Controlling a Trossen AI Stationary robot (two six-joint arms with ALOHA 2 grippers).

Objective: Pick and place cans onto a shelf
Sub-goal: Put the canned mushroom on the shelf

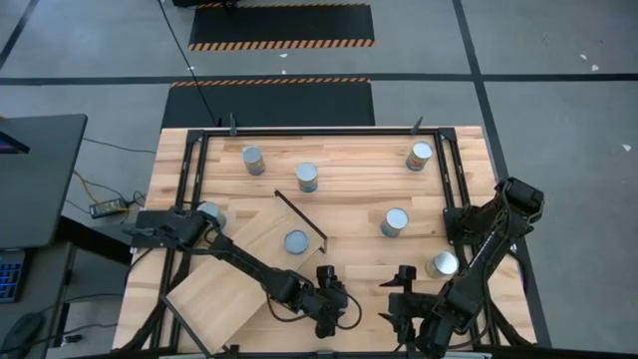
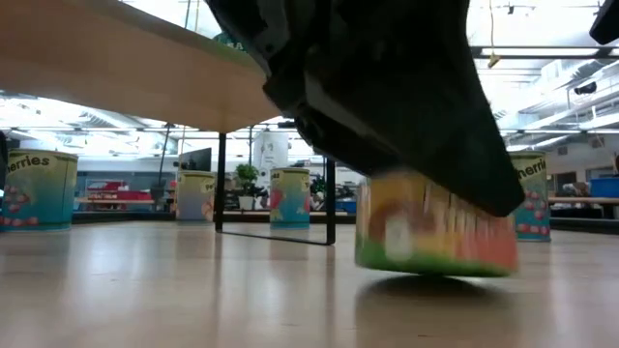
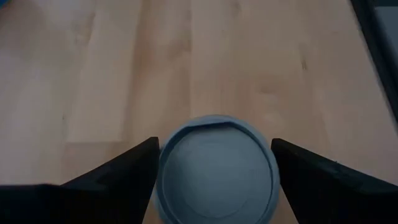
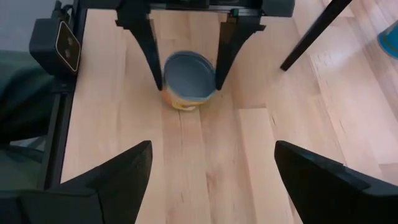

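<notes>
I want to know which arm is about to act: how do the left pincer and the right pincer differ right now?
The left pincer grips a can tilted just off the tabletop, while the right pincer has only bare wood between its fingers. The left arm reaches in past a corner of the shelf, while the right arm folds back along the table's right side. Both pincers are side by side near the front edge.

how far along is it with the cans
Barely started. One can sits on the shelf; six cans stand loose across the table. In hand: the left gripper holds a can, tilted just off the table. The right gripper waits open. Seven look left.
</notes>
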